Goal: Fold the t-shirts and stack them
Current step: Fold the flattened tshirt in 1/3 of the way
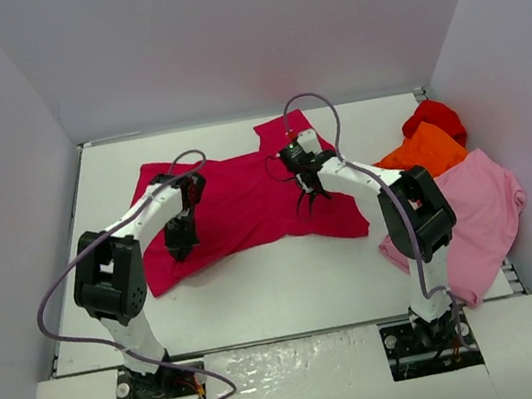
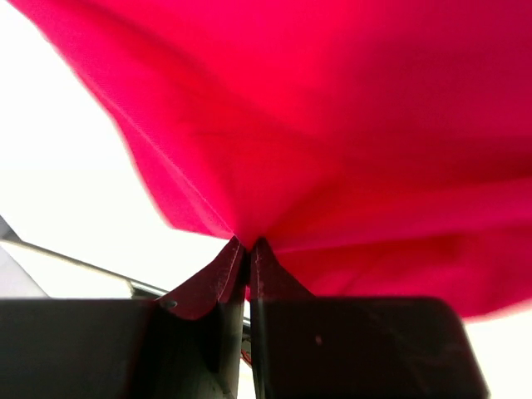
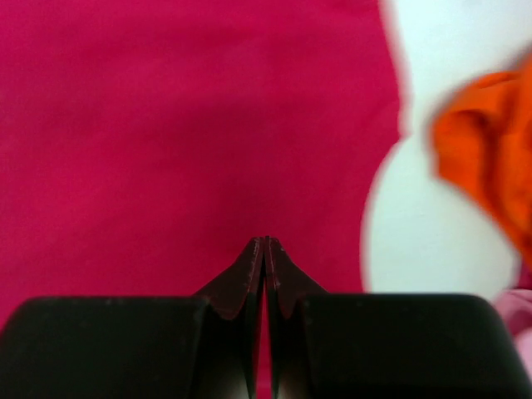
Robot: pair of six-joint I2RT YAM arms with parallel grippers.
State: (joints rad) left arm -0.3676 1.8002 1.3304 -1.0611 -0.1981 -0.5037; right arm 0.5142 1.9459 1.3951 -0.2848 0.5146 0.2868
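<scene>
The crimson-magenta t-shirt [image 1: 246, 198] lies spread across the middle of the white table [image 1: 288, 277]. My left gripper [image 1: 179, 238] is shut on a pinched fold of it near its front left part; in the left wrist view the cloth [image 2: 349, 108] rises from the closed fingertips [image 2: 246, 243]. My right gripper [image 1: 308, 196] is shut and hovers over the shirt's right part. In the right wrist view the jaws [image 3: 266, 241] are closed with flat crimson cloth [image 3: 166, 125] below and nothing seen between them.
At the right edge lie the red shirt [image 1: 433, 115], the orange shirt [image 1: 425, 152] and the larger light pink shirt [image 1: 471, 218], which hangs over the table's front right corner. The orange shirt [image 3: 486, 166] also shows in the right wrist view. Walls enclose the table on three sides.
</scene>
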